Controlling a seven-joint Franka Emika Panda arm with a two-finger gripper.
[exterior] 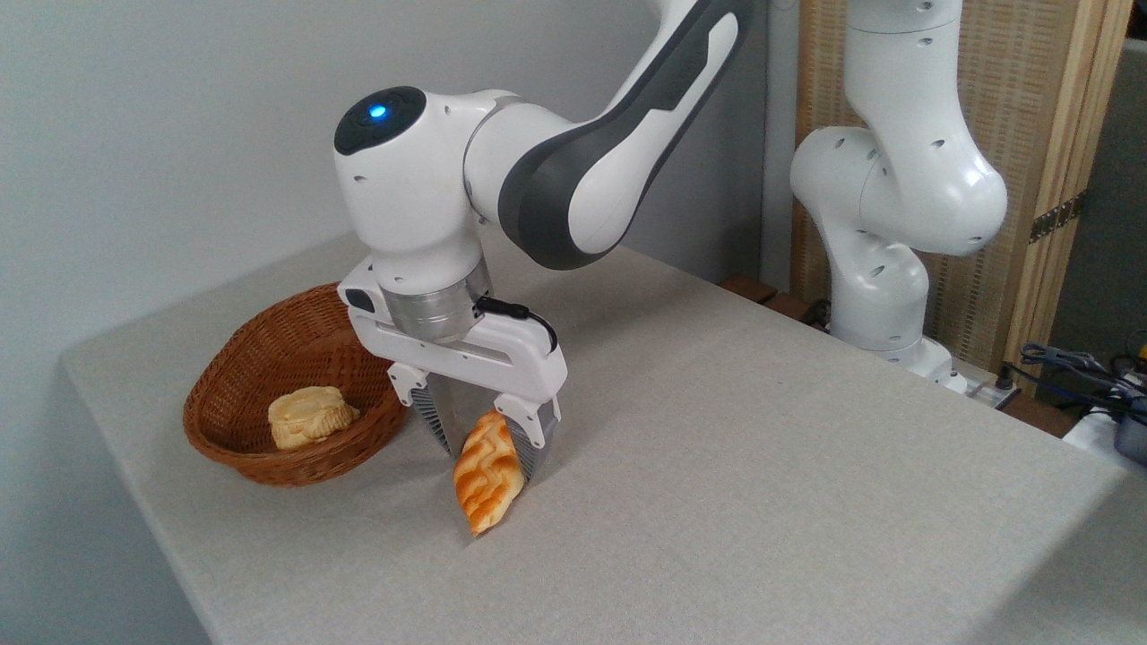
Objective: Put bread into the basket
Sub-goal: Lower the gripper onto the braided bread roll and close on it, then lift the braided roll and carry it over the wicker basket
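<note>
Bread (487, 472) is resting on the table at the gripper (484, 443), fingers wide open around its upper part; the basket (269, 376) sits immediately left, already holding a pastry (307, 417), so little travel is needed.

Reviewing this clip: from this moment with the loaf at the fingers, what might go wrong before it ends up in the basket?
1. The hand seems to reach only the upper end of the bread, which rests on the table; it may slip or swing out when lifted.
2. The basket sits close beside the left finger; a low sideways move might knock its rim.
3. A paler pastry already lies in the basket, so the loaf may land on it and roll.
</note>
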